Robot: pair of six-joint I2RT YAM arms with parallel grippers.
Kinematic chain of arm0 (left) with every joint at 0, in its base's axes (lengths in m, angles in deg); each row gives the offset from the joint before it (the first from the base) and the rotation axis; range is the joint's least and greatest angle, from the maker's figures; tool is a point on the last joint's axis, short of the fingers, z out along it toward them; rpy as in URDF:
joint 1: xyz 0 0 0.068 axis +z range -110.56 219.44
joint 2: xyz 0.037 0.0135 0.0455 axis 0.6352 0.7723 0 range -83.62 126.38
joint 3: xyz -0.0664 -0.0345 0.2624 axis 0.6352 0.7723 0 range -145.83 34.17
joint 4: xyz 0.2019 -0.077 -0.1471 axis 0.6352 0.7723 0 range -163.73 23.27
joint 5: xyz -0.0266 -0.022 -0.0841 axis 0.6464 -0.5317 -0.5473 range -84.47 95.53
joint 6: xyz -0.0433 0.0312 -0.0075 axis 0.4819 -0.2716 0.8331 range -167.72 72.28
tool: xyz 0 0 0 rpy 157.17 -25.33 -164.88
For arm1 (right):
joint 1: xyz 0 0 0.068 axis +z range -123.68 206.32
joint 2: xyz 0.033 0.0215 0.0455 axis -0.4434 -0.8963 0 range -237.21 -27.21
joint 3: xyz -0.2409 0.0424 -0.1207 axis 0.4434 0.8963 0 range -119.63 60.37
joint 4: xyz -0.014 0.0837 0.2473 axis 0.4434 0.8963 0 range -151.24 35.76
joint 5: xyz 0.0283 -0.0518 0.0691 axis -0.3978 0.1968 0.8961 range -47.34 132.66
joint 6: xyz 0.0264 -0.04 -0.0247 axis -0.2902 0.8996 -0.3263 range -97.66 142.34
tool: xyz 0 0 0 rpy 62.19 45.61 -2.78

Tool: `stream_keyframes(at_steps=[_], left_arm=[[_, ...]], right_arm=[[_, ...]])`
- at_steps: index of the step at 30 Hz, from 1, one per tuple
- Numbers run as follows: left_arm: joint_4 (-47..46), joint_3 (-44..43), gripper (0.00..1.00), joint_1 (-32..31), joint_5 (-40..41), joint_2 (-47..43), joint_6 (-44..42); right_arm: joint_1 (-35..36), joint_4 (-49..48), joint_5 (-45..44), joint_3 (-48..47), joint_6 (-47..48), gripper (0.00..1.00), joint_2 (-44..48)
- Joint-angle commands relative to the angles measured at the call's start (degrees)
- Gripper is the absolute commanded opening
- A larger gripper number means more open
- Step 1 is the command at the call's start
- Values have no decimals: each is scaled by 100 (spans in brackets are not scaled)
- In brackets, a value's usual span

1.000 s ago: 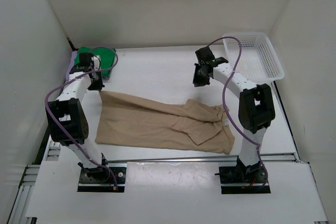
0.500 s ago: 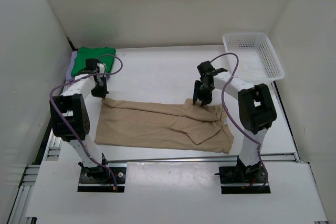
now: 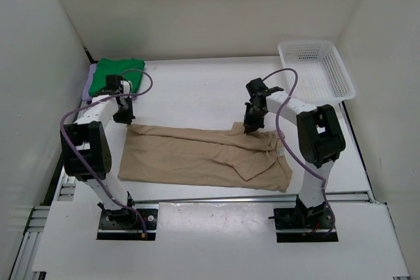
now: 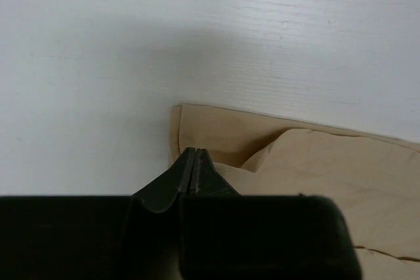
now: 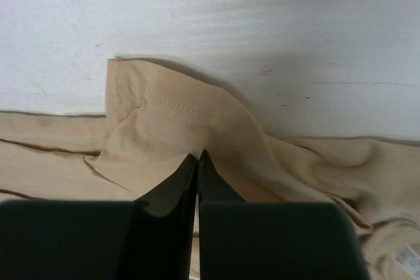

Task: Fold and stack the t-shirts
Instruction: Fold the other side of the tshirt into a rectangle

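Where right pincer (image 5: 197,157) nips, beige t-shirt (image 5: 167,119) puckers — soft, creased

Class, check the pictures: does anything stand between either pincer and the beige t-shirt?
Nothing visible does. The left pincer is shut right at the far-left corner of the beige t-shirt, and the right pincer is shut on a fold of its sleeve.

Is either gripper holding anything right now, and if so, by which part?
Both are shut on the beige t-shirt. The left gripper pinches it near its far left corner, and the right gripper pinches the sleeve at its far edge.
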Motion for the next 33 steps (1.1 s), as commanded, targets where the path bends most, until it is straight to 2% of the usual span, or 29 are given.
stream_keyframes(at_steps=[1,7,10,20,27,33], left_arm=[[-67,-133,10,-14,-92,-281,1],[-129,-959,10,-14,101,79,1],[-129,-1101,10,-14,101,80,1],[-181,146,10,-67,-4,-429,1],[-181,744,10,-67,268,-948,1],[-234,1017,10,-67,453,-1186,1]], right_arm=[[7,37,-469,-711,111,0,203],[-195,503,-839,-2109,226,0,-386],[-195,565,-839,-2120,287,0,-326],[-195,-84,-760,470,6,0,1010],[51,-85,-812,1008,-161,0,1853],[411,20,-812,1176,-214,0,1969]])
